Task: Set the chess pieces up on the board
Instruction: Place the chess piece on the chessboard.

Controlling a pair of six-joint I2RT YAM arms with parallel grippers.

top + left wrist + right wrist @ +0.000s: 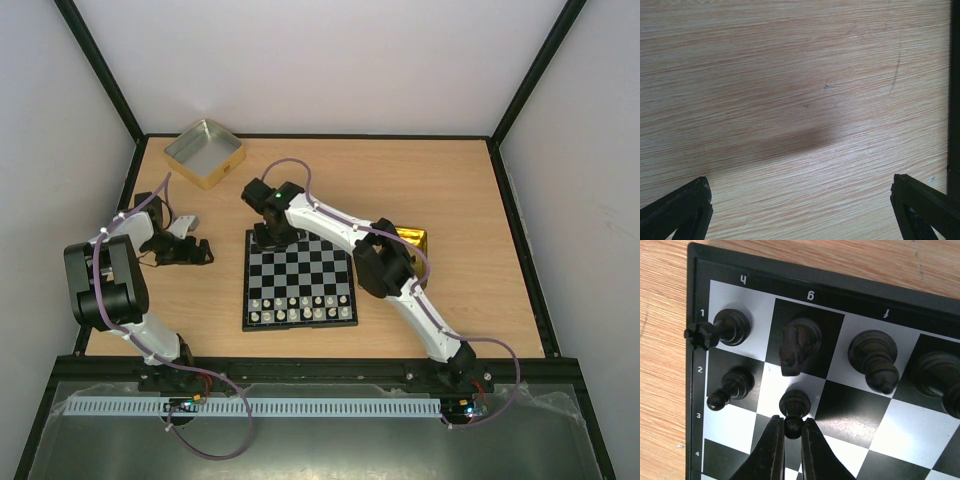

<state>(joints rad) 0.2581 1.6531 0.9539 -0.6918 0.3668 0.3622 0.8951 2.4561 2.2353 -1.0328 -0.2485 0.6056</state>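
Note:
The board [300, 262] lies mid-table, with silvery-white pieces along its near rows. My right gripper [272, 232] is at the board's far left corner. In the right wrist view it [793, 426] is shut on the head of a black pawn [794, 407] that stands on a white square in row 2. A second black pawn [732, 386] stands to its left. A rook [726, 327], a knight [797, 345], a bishop [873, 356] and another black piece [940, 377] fill row 1. My left gripper [185, 250] rests open and empty over bare wood [800, 100].
A silver-lined square tin [204, 152] stands open at the back left. A shiny gold tin [412, 240] lies right of the board, partly behind my right arm. Black frame rails border the table on both sides.

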